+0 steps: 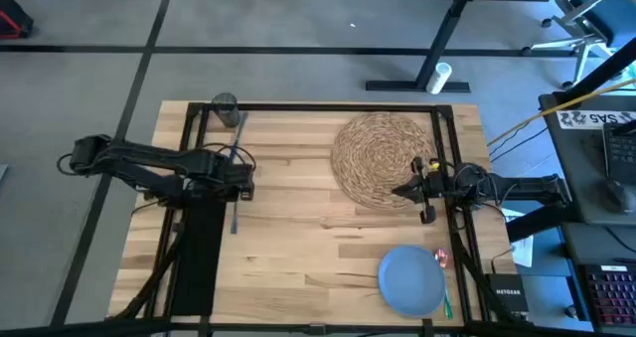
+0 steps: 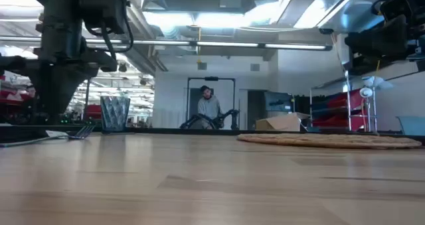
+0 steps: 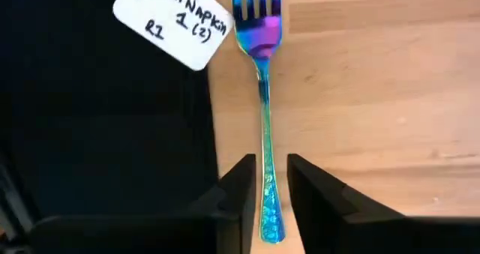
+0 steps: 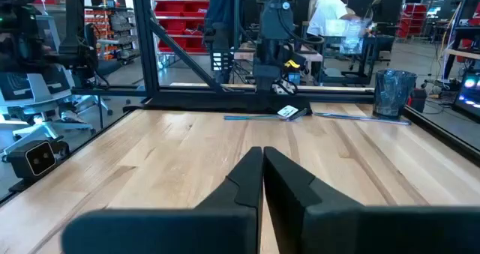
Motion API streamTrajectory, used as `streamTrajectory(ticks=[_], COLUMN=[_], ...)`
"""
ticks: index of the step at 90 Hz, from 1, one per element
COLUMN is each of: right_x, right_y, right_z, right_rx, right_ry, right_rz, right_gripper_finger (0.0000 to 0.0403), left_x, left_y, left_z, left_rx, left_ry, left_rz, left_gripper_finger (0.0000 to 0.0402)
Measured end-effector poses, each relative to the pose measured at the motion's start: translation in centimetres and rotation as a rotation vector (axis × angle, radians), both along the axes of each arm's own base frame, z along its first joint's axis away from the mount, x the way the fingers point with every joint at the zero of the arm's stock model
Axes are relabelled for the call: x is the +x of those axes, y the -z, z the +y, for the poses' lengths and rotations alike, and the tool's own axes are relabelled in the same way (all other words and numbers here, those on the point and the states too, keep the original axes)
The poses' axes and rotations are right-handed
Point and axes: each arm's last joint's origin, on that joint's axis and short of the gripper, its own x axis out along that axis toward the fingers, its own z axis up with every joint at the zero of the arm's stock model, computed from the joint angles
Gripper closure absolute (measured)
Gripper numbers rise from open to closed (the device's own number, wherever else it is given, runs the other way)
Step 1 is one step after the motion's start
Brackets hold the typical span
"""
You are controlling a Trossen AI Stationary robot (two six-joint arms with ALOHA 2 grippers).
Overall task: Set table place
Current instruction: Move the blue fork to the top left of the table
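Observation:
A teal iridescent fork [image 3: 264, 104] lies flat on the table [image 1: 298, 238], beside the black napkin [image 1: 199, 257], which carries a white label [image 3: 174, 22]. My left gripper [image 3: 271, 201] is narrowly open above the fork, one finger on each side of the handle's end. My right gripper [image 4: 262, 171] is shut and holds nothing. It hovers at the near right edge of the round woven placemat [image 1: 383, 158]. The blue plate [image 1: 411, 280] lies near the table's front right, with red and green cutlery [image 1: 442, 262] beside it. The grey glass [image 1: 225, 105] stands at the far left. My left gripper comes from above with its fingers [image 3: 240, 186] on either side of the fork's handle, close to its free end [image 3: 270, 209] and across its length. I cannot tell whether they touch it. The fork rests flat on the wood.
Black frame bars [image 1: 445, 158] run along the table's far edge and both sides. Bare wood lies between the napkin and the plate. A person [image 2: 209, 105] stands in the room far behind the table.

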Motion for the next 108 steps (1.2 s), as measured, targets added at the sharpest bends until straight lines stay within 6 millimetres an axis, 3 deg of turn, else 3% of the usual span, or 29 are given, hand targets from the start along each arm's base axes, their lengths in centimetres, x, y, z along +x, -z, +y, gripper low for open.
streamTrajectory(ticks=[30,78,108], right_x=[0.0,0.0,0.0], right_y=[0.0,0.0,0.0], right_z=[0.0,0.0,0.0], right_rx=[0.0,0.0,0.0], right_ry=[0.0,0.0,0.0], right_rz=[0.0,0.0,0.0], right_gripper_finger=[0.0402,0.0402,0.0402], left_x=[0.5,2.2,2.3], left_y=[1.1,3.5,3.8], left_z=[1.0,2.0,2.1], left_rx=[-0.003,-0.003,-0.004], left_ry=[-0.024,0.049,0.054], left_rz=[0.055,0.086,0.097], left_gripper_finger=[0.0296,0.0295,0.0295])
